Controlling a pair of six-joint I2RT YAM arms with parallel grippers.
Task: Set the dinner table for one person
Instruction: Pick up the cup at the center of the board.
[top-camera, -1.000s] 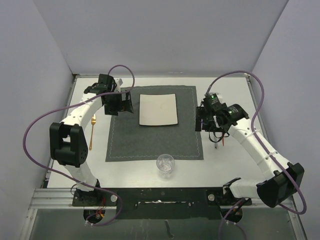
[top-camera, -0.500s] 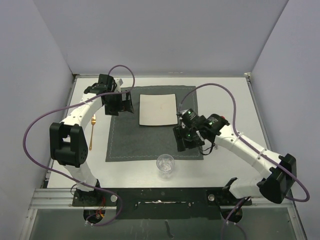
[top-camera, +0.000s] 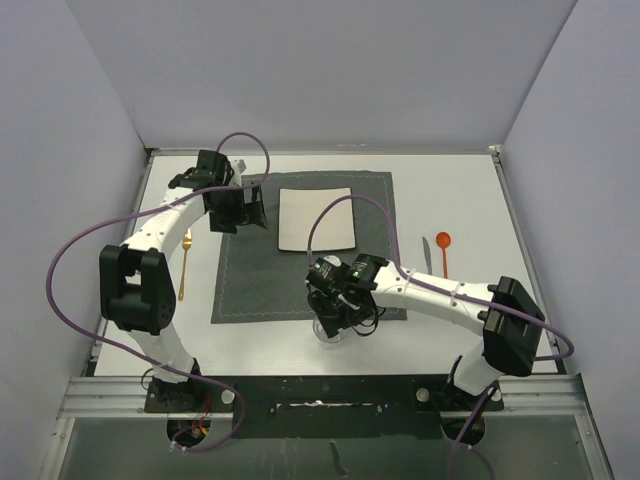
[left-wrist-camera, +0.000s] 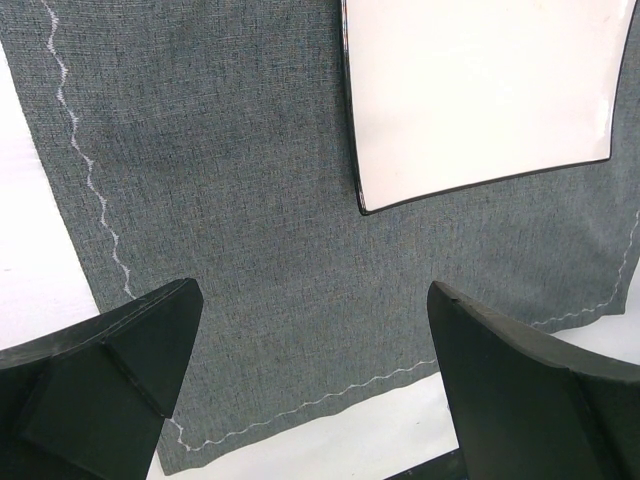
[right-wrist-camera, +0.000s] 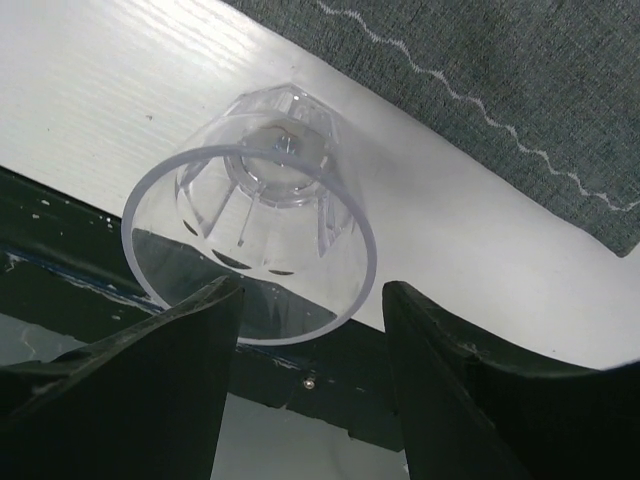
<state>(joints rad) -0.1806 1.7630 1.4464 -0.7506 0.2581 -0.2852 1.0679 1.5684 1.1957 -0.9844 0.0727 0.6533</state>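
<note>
Near edge of the dinner table (top-camera: 450, 180): one side of glass's rim sat between closing jaws of right gripper (right-wrist-camera: 310, 295)
Far left: left gripper (left-wrist-camera: 315, 290) hung over placemat (left-wrist-camera: 200, 150), jaws wide apart

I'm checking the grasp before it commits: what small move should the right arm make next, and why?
Probably close the right claw on the clear glass's rim, one finger inside and one outside. The claw hangs open above the upright glass on the dinner table, with one finger over its mouth and the other just outside the rim.
</note>
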